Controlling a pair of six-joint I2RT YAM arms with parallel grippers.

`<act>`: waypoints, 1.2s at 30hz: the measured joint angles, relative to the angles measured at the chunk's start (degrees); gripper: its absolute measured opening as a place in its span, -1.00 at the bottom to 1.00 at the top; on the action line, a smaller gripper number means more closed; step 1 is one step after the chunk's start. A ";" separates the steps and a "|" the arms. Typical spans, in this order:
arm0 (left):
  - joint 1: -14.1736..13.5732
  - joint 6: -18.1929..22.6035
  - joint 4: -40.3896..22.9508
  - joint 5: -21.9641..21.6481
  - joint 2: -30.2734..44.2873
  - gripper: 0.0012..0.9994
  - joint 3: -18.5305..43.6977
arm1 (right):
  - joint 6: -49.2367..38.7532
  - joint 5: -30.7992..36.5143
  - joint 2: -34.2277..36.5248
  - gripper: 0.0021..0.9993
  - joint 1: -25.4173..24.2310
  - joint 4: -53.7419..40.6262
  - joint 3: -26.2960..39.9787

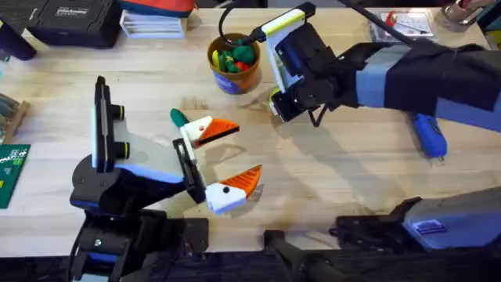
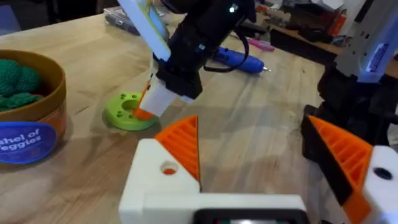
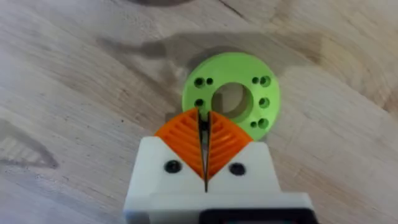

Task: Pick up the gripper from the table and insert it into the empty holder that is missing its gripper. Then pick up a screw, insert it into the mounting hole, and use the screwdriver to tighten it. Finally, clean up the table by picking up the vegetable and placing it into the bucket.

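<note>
My right gripper [image 3: 204, 116] is shut, its orange pads pinching a thin dark screw right over a small hole of the lime-green disc [image 3: 231, 98]. From overhead, the right gripper [image 1: 276, 110] points down at the disc [image 1: 273, 96] beside the bucket [image 1: 232, 69]. The bucket's rim is orange, its lower part blue, and green toys lie inside. My left gripper [image 1: 244, 153] stands open over bare table. A dark green vegetable [image 1: 178, 117] lies by its far finger. The blue screwdriver [image 1: 429, 135] rests at the right. The gripper finger sits in its holder on my left arm.
In the left wrist view, the bucket [image 2: 34, 121] stands to one side, the disc [image 2: 127, 112] under the right gripper [image 2: 144, 109], and the screwdriver [image 2: 239, 60] beyond. Black cases and boxes [image 1: 74, 19] line the far edge. A green board [image 1: 11, 168] lies at the left.
</note>
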 joint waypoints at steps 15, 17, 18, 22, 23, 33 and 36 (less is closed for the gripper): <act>0.00 -0.02 -0.04 0.02 0.01 0.94 0.00 | -0.49 0.61 -10.48 -0.99 3.64 -18.63 16.31; 0.00 -0.02 -0.04 0.02 0.01 0.94 0.00 | -1.47 0.02 -10.99 -0.99 6.52 -20.43 19.48; 0.00 -0.02 -0.04 0.02 0.01 0.94 0.02 | -2.05 -0.45 -11.01 -0.99 7.95 -20.90 20.91; 0.00 0.01 -0.04 0.02 0.01 0.94 0.01 | -3.48 -3.35 -11.03 -0.99 14.97 -19.68 24.99; 0.00 0.01 -0.04 0.02 0.00 0.94 0.00 | -3.68 -3.89 -11.04 -0.99 16.69 -19.01 25.47; 0.00 1.03 -0.07 0.04 0.01 0.94 0.00 | -3.22 -5.91 -11.02 -0.99 26.53 -18.40 25.92; 0.00 1.67 -0.07 0.06 0.00 0.94 0.01 | -2.74 -5.91 -10.65 -0.99 27.25 -18.41 25.92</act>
